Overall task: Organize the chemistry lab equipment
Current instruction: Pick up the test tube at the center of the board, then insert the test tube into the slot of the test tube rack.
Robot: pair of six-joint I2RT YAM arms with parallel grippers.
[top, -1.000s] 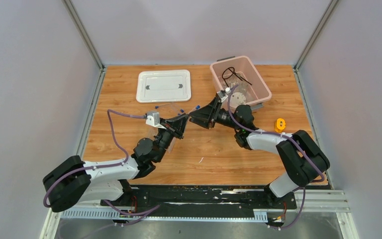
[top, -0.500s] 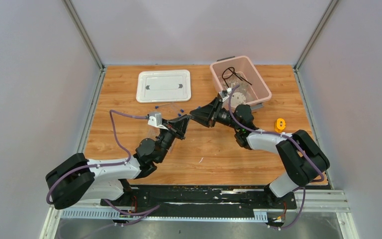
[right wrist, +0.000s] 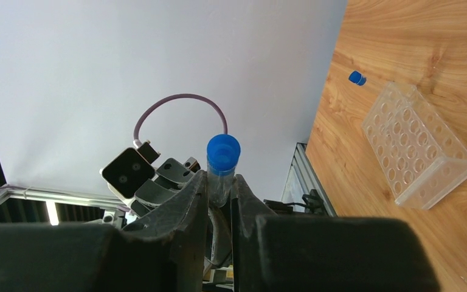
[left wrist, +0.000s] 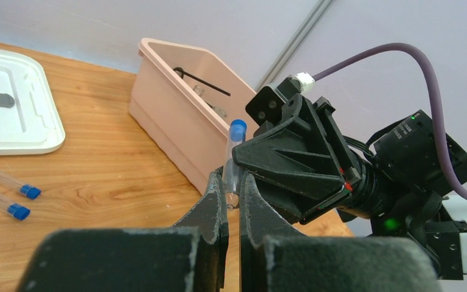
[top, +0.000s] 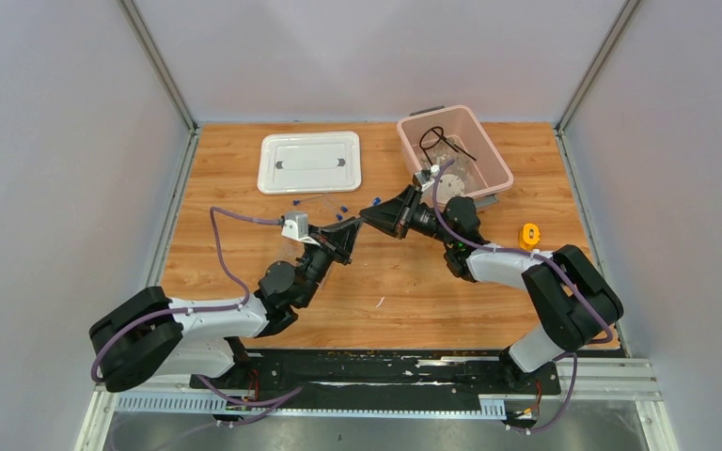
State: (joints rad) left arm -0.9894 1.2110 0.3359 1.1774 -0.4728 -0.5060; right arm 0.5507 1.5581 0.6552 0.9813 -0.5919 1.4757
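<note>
A clear tube with a blue cap (left wrist: 236, 146) stands upright between both grippers above the middle of the table. My left gripper (left wrist: 234, 190) is shut, empty, beside its lower end. My right gripper (right wrist: 221, 182) is shut on it just below the cap (right wrist: 223, 152). In the top view the left gripper (top: 353, 227) and the right gripper (top: 368, 217) meet tip to tip. Two more tubes (left wrist: 12, 204) lie on the wood, and others (top: 341, 212) show from above. The clear tube rack (right wrist: 419, 146) lies on the table. The black wire tripod (top: 434, 139) and the bags with a white disc (top: 448, 186) lie in the pink bin.
The pink bin (top: 500, 171) stands at the back right, just behind the right gripper, and also shows in the left wrist view (left wrist: 170, 115). Its white lid (top: 309, 162) lies at the back left. A small orange object (top: 527, 235) sits near the right edge.
My left gripper has stayed almost in place, up against the right gripper's tips. The right gripper has stayed in place with the tube.
</note>
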